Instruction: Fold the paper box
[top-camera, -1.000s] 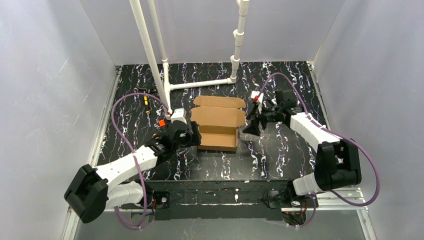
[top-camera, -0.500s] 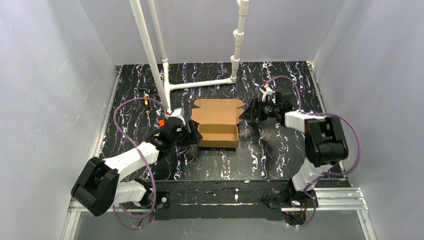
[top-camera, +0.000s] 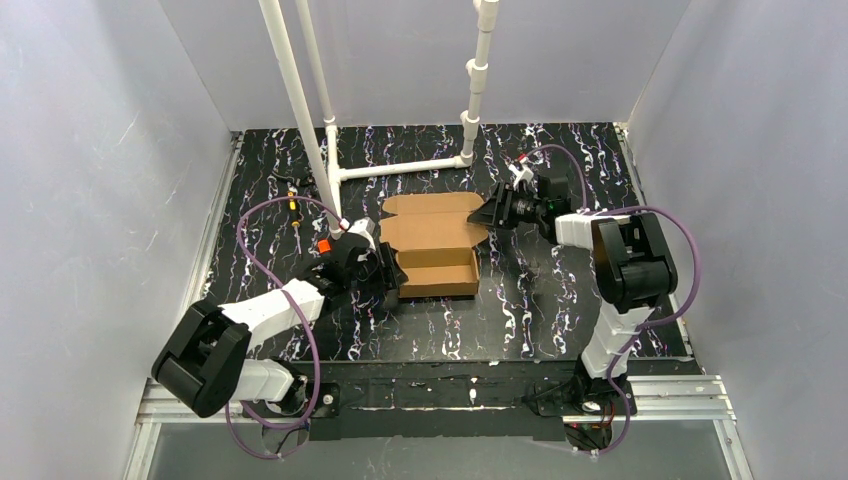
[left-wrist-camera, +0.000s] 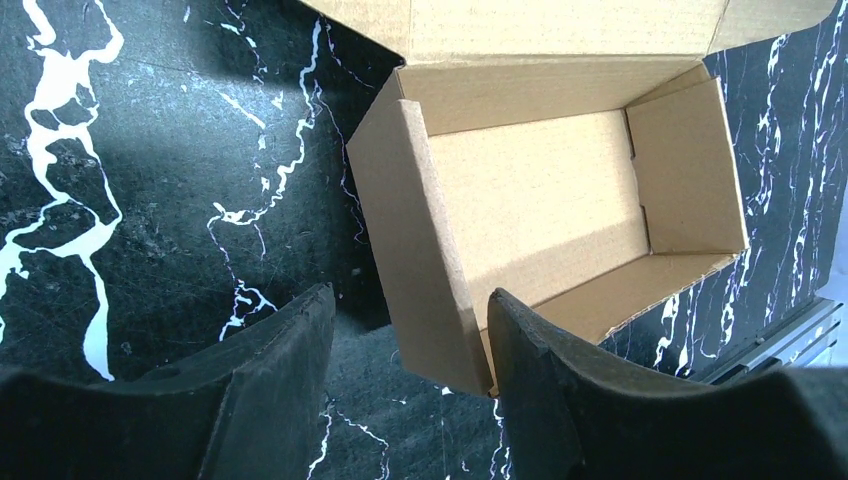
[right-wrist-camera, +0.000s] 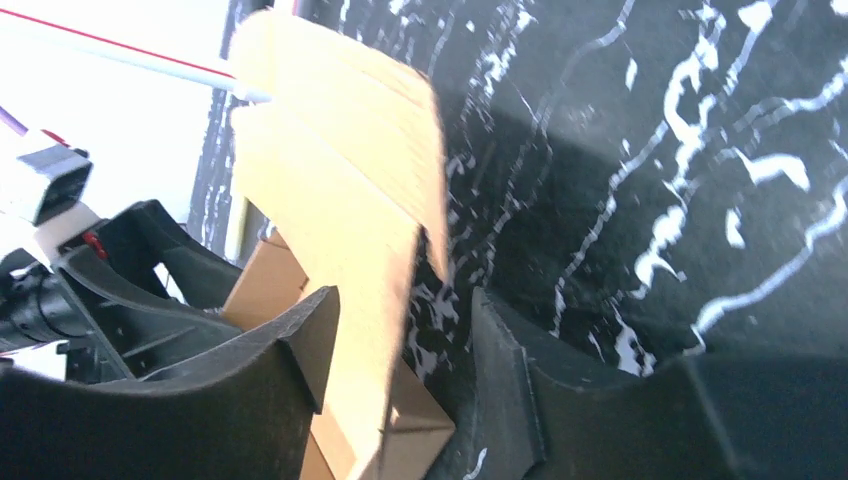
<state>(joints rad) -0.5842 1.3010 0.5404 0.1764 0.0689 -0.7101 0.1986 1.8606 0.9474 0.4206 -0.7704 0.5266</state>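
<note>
Paper box sits mid-desk, tray open, lid laid back flat. Left jaws are half-wide and straddle the tray's side wall, with a gap on both sides, not clamped. Right jaws are half-wide around the lid's side edge. That view is blurred, but there is daylight on one side. White pipe frame runs just beyond the lid, its upright close behind the left jaws. Small orange bits lie outboard of the left jaws. Bare desk on the near side of both.
</note>
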